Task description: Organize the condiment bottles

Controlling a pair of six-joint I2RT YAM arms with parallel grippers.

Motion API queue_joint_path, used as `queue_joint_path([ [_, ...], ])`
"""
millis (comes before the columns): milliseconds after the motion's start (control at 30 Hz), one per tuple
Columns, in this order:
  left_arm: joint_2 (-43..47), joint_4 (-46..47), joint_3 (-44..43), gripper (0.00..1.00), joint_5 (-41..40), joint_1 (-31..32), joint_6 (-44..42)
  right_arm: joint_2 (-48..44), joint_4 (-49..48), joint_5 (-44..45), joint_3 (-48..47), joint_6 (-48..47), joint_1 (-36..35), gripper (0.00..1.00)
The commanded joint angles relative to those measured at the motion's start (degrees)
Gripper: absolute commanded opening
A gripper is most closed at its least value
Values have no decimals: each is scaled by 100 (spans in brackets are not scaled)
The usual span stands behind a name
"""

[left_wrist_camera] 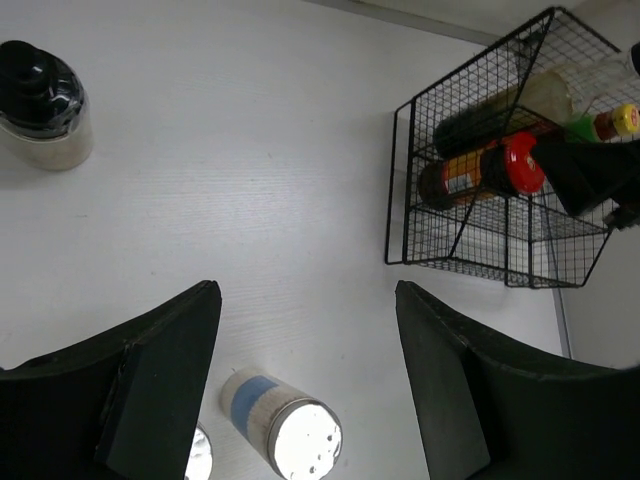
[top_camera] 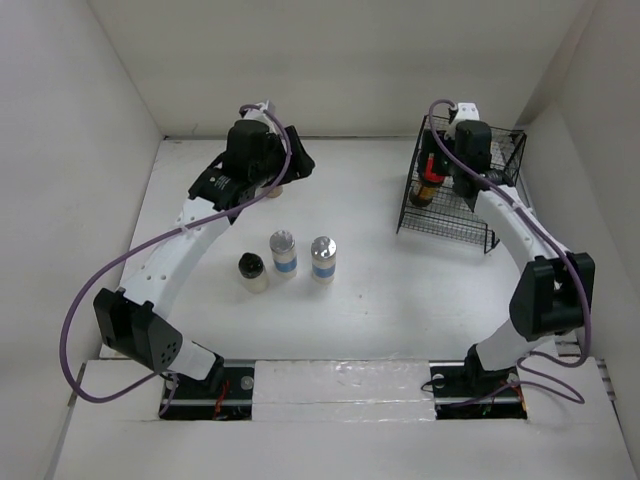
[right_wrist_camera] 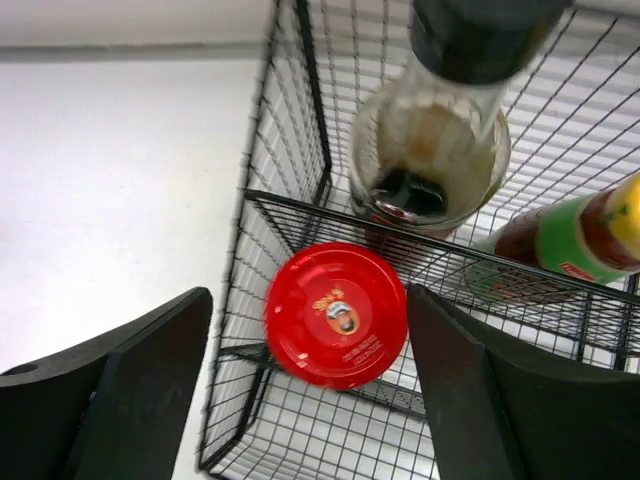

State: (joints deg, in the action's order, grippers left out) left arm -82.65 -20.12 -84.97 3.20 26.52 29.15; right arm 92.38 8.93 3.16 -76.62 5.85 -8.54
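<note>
On the table stand two silver-capped, blue-labelled shakers (top_camera: 284,252) (top_camera: 323,258) and a black-capped jar (top_camera: 252,270). My left gripper (top_camera: 290,166) hangs open high above the table, nothing between its fingers; below it the left wrist view shows one shaker (left_wrist_camera: 280,425), the second one's cap (left_wrist_camera: 200,455) and a black-capped jar (left_wrist_camera: 40,100). Over the black wire basket (top_camera: 440,230) my right gripper (right_wrist_camera: 308,295) is open, its fingers either side of the red-lidded jar (right_wrist_camera: 335,315) inside. A black-capped sauce bottle (right_wrist_camera: 430,150) and a green-labelled bottle (right_wrist_camera: 570,240) are also in the basket.
The basket (left_wrist_camera: 400,180) stands at the far right near the back wall, and the right arm's dark gripper (left_wrist_camera: 590,170) reaches into it. White walls close the table at the left, back and right. A tan jar base (top_camera: 272,192) peeks from under the left wrist.
</note>
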Motion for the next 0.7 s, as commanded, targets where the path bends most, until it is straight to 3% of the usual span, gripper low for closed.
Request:
queue_joint_path([
  [0, 144, -44, -511, 67, -635, -24, 284, -676, -76, 185, -537, -83, -280, 82],
  [67, 197, -45, -766, 65, -1136, -24, 477, -791, -15, 160, -608, -145, -507, 63],
  [100, 266, -45, -828, 65, -1251, -24, 530, -792, -14, 54, -661, -145, -613, 37],
  [133, 389, 7, -881, 64, -1461, -24, 531, -792, -14, -77, -661, -145, -736, 28],
  [233, 662, 323, -881, 59, -1734, -24, 531, -635, 109, -490, -792, -145, -1535, 8],
  [300, 995, 447, -750, 54, -1929, -77, 583, -511, 310, -947, -854, -241, -2166, 8],
  [400, 1356, 422, -583, 47, -1929, -77, 583, -510, 871, -941, -916, -619, -2844, 39],
  [433, 1357, 308, -530, 47, -1929, -77, 583, -589, 1004, -940, -916, -681, -2942, 53],
  [467, 1418, 20, -529, 47, -1876, -77, 583, -772, 1093, -940, -681, -681, -3022, 77],
  [567, 1497, -177, -83, 53, -1780, -77, 636, -1028, 1505, -1185, -233, -681, -3250, 97],
  [633, 1559, -177, 338, 60, -1613, -77, 697, -1090, 1969, -1186, -169, -681, -3513, 99],
  [667, 1559, -177, 454, 70, -1612, -77, 698, -1090, 2085, -1186, -117, -681, -3610, 99],
])
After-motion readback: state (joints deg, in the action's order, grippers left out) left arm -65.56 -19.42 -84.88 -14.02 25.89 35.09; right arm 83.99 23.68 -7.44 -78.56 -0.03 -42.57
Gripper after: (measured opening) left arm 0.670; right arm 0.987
